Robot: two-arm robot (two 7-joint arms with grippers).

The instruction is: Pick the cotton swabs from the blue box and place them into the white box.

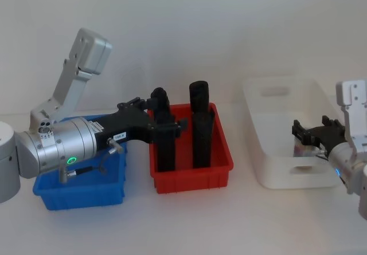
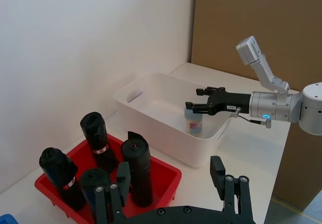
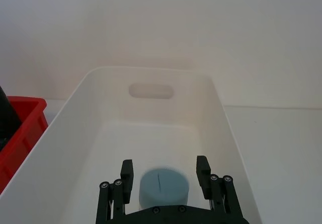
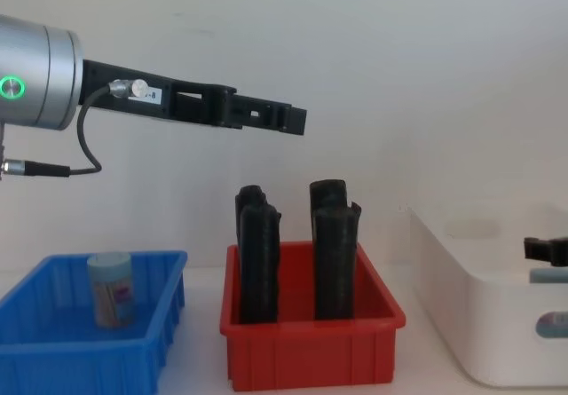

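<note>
Your right end effector (image 3: pixel 164 161) hangs open around the cotton swab jar (image 3: pixel 163 186) at 5 o'clock in the white box (image 3: pixel 151 73); a skewed lift could tip it. Your open left end effector (image 2: pixel 170 166) could strike the black rolls (image 4: pixel 333 244) en route to the blue box (image 4: pixel 53 359) at 9 o'clock.

We see shallow red rectangular plastic bin (image 1: pixel 192 179) on white tabletop (image 1: pixel 189 226). Inside it, we count four tall black wrapped rolls (image 2: pixel 140 171), upright, red-and-white bands on some. Plain white wall (image 1: pixel 241 26) behind. Brown flat panel (image 2: pixel 241 17) beside wall.
</note>
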